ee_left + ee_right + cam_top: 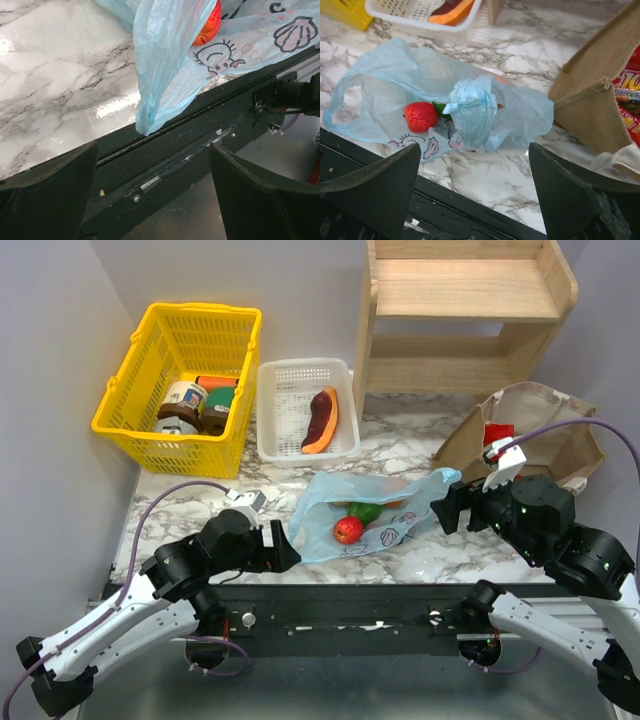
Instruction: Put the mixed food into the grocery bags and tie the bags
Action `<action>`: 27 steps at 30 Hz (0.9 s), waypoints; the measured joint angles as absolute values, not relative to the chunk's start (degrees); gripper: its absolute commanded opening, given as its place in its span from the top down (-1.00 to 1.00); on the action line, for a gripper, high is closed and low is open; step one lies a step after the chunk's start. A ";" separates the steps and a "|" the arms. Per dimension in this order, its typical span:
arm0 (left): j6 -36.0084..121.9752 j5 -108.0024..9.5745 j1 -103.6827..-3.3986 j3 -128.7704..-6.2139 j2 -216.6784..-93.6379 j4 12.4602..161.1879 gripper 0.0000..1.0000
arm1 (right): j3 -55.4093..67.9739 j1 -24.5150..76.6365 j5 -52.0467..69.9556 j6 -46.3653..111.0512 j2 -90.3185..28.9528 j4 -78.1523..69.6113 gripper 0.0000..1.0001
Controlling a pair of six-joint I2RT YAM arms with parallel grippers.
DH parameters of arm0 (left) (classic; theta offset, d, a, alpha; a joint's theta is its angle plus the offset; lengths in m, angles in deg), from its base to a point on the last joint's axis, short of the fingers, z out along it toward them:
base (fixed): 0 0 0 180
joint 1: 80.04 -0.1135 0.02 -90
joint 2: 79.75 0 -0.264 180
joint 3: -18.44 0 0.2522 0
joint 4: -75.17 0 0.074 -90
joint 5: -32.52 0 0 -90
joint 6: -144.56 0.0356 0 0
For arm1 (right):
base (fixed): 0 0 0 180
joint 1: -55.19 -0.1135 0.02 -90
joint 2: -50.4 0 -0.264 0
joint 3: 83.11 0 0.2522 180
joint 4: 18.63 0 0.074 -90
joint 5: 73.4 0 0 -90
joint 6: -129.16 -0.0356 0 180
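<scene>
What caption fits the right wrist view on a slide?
Open right gripper facing a light-blue plastic bag holding a red fruit, tan-brown bag with red snack packets beside it.

top: high, looking down | wrists: low, close-up | shared: blue bag (322,508) (all three views)

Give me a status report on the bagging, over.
Both open, empty: left pincer at left edge of blue bag, right pincer at its right end. Inside, red fruit; knot unclear. Nothing blocking.
</scene>
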State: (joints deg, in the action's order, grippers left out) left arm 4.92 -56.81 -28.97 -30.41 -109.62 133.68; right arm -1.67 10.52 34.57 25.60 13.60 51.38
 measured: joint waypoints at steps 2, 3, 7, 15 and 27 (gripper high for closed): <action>4.94 -56.81 -28.97 -28.88 -109.60 131.67 -0.97 | -3.03 10.52 34.59 25.49 13.56 51.10 -0.91; 4.94 -56.81 -28.97 -28.08 -109.62 130.36 -0.97 | -3.53 10.52 34.62 25.46 13.56 50.73 -0.90; 5.07 -56.81 -28.97 -25.41 -110.32 125.64 -0.79 | -5.04 10.52 35.45 25.57 13.58 48.24 -0.81; 5.85 -56.76 -28.97 -22.22 -113.93 114.90 0.83 | -6.98 10.52 37.17 27.98 11.70 41.88 0.78; 25.88 -66.25 -32.18 -59.86 -122.76 114.75 1.00 | 12.32 10.52 38.24 39.50 3.20 32.00 0.80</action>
